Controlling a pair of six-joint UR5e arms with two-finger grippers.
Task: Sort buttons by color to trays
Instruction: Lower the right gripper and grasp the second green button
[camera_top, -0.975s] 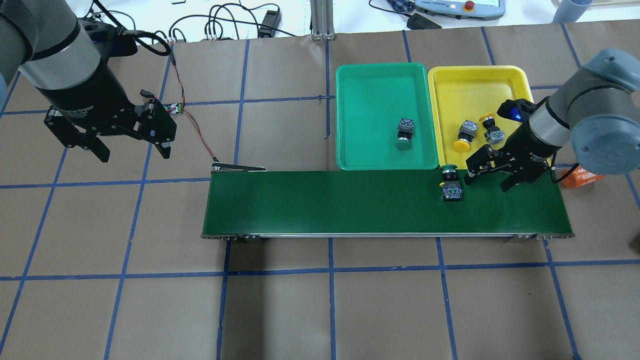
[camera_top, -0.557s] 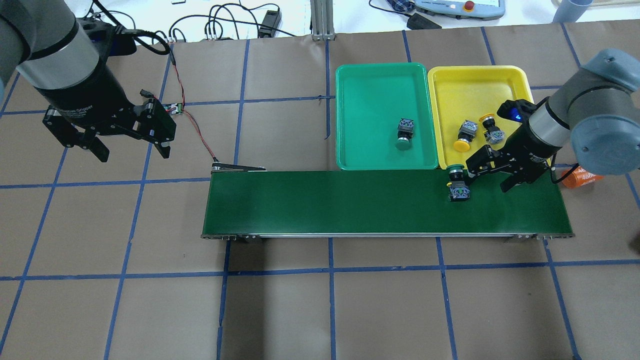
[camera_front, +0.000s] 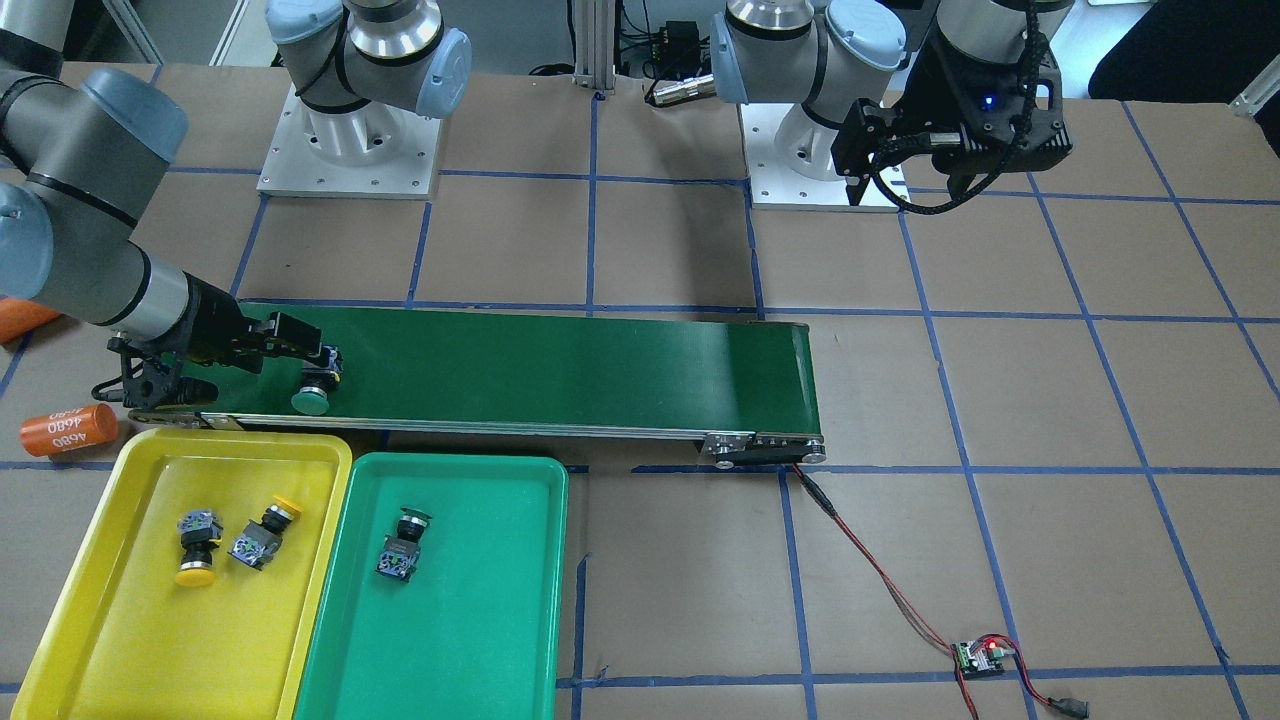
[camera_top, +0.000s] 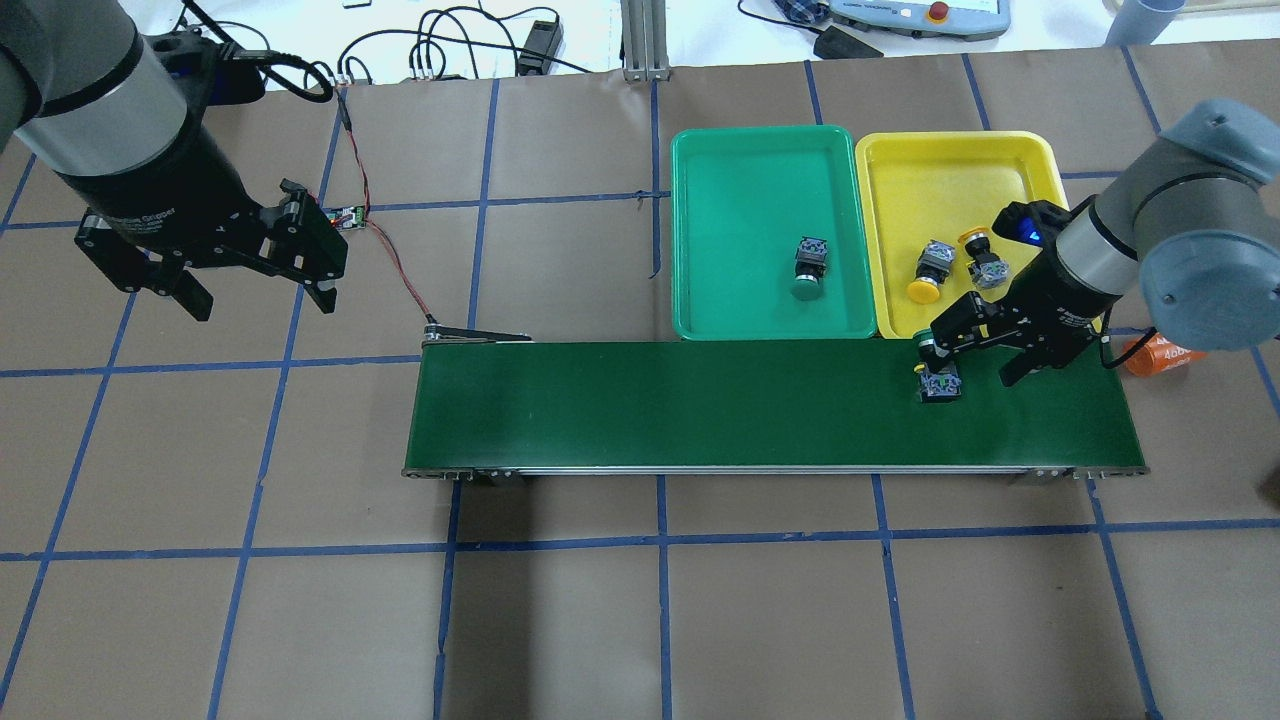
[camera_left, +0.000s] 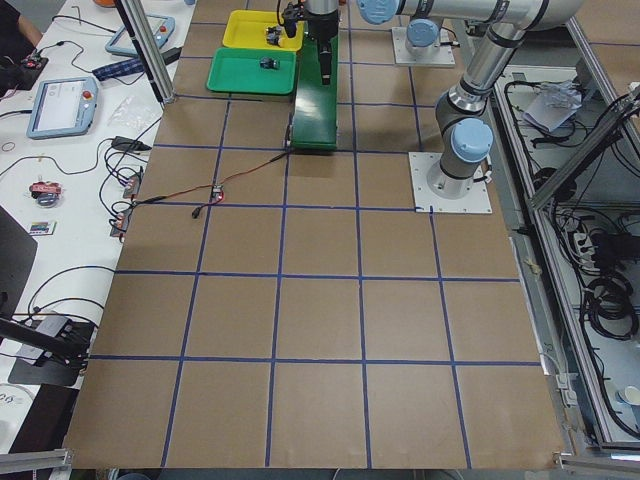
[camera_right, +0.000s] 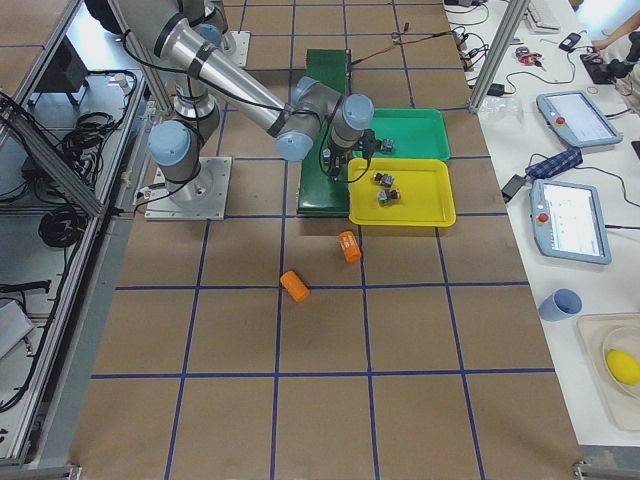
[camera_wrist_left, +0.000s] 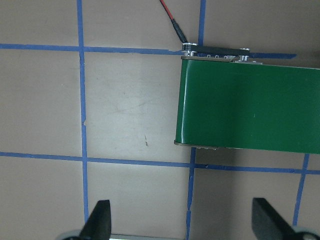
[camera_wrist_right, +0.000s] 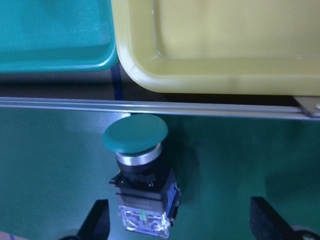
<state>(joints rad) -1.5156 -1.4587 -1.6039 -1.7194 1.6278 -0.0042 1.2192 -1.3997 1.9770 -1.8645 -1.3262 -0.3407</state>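
Note:
A green-capped button (camera_top: 938, 378) lies on its side on the conveyor belt, cap (camera_front: 312, 398) toward the trays (camera_wrist_right: 135, 132). My right gripper (camera_top: 978, 354) (camera_front: 232, 362) hovers open over it. In the right wrist view the button sits close to the left finger, not gripped. The green tray (camera_top: 750, 170) (camera_front: 470, 610) holds one green-capped button (camera_top: 808, 266). Two yellow-capped buttons (camera_top: 930, 272) (camera_top: 984, 258) lie in the yellow tray (camera_top: 940, 170) (camera_front: 140, 640). My left gripper (camera_top: 255, 290) (camera_front: 905, 185) (camera_wrist_left: 181, 220) hangs open and empty, far to the left of the belt.
The dark green conveyor belt (camera_top: 700, 400) runs in front of both trays. An orange cylinder marked 4680 (camera_top: 1160, 352) (camera_front: 68, 428) lies off the belt's right end, another (camera_right: 294, 285) further out. A small circuit board (camera_top: 350, 215) with a red wire leads to the belt's left end.
The green-capped button has travelled right along the belt, up against my right gripper's finger. My left arm has hardly moved. The right gripper has hardly moved.

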